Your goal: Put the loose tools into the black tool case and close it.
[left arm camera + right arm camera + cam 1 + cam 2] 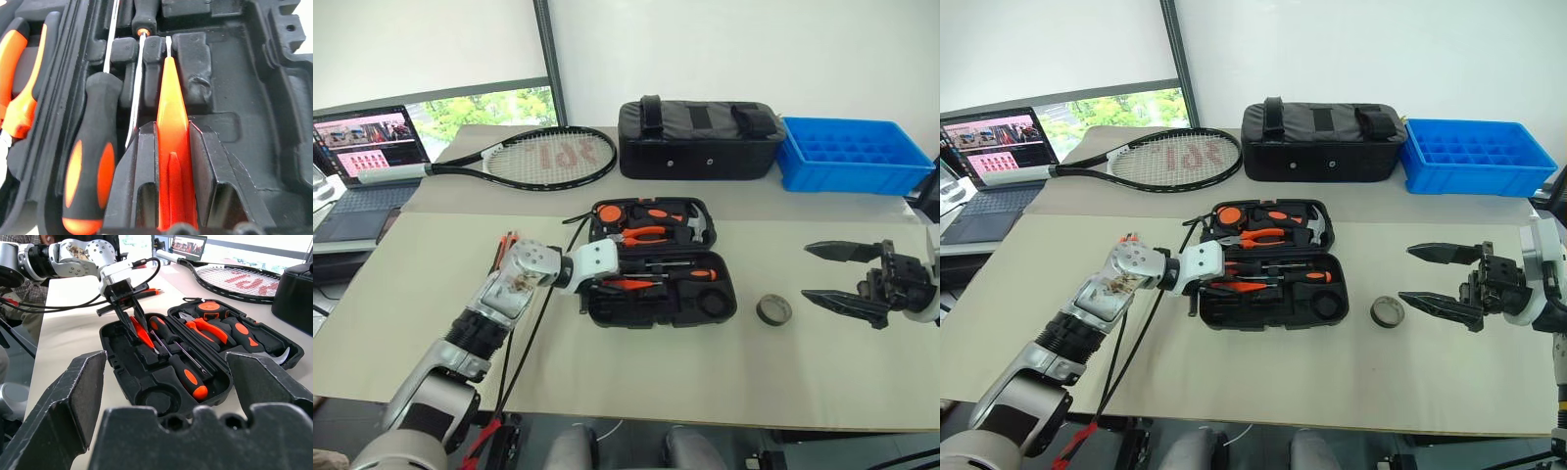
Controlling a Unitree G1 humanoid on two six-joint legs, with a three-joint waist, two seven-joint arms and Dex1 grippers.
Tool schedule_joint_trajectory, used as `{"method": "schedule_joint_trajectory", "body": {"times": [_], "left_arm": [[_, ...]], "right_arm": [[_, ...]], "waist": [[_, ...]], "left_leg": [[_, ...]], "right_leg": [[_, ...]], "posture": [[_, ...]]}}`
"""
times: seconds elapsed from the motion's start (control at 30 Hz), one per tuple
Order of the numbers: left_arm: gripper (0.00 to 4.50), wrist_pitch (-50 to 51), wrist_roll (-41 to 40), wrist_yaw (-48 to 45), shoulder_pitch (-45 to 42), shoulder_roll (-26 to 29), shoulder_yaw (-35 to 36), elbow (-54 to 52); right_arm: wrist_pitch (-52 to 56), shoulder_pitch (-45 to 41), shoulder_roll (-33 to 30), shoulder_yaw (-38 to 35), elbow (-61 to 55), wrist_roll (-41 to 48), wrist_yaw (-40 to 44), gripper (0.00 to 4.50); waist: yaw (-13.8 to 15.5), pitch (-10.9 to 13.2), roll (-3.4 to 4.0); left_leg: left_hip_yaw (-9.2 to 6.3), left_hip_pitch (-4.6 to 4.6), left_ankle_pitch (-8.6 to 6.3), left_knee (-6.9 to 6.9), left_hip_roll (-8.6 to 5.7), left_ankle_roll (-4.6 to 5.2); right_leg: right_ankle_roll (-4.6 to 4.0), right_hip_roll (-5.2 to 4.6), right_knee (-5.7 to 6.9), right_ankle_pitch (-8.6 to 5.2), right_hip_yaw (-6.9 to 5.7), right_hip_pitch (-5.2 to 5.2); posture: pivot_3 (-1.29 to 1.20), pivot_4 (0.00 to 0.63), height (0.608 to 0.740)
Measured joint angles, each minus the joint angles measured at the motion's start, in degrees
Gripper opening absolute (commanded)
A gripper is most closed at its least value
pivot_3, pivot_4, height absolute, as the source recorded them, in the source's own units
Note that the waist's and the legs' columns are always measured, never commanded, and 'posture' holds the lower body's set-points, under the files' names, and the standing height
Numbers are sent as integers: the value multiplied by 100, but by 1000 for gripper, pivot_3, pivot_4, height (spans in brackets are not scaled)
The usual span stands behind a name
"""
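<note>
Left wrist view: left hand (pixel 172 196) clamping thin orange tool (pixel 172 112), seemingly inside open case (pixel 254 98).

Black tool case (pixel 661 305) open, two screwdrivers (pixel 680 275) slotted, tape roll (pixel 773 310) beside it

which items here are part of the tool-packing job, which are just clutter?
Job:
black tool case, open
thin orange tool, held by left gripper
screwdrivers in case
tape roll on table

Clutter:
tennis racket
fabric bag
blue tray
laptop
</note>
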Motion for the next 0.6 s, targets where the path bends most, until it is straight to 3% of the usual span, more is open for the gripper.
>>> {"method": "schedule_joint_trajectory", "body": {"times": [0.37, 0.43, 0.6], "left_arm": [[447, 162, 77, -51, -61, -167, 10, 42], [1450, 197, 68, -67, -61, -190, 33, 45], [3211, 194, 72, -85, 31, -318, -31, 193]], "right_arm": [[-14, 0, 0, -1, -10, 1, 0, 4500], [-59, 0, 0, -1, -10, 0, 1, 4500], [-70, 59, 0, 0, -11, 0, 1, 4500]], "waist": [[4, -1, 2], [5, -1, 2], [6, 0, 1]], "left_leg": [[-1, -1, 0, 1, 0, 0], [-1, -1, 0, 2, 0, 0], [-3, -7, 0, 4, -1, 0]], "right_leg": [[1, 0, 0, 0, 0, 0], [1, 0, 1, 0, 0, 0], [1, 0, 0, 0, -1, -3]], "posture": [[0, 150, 708], [0, 150, 708], [0, 150, 708]]}}
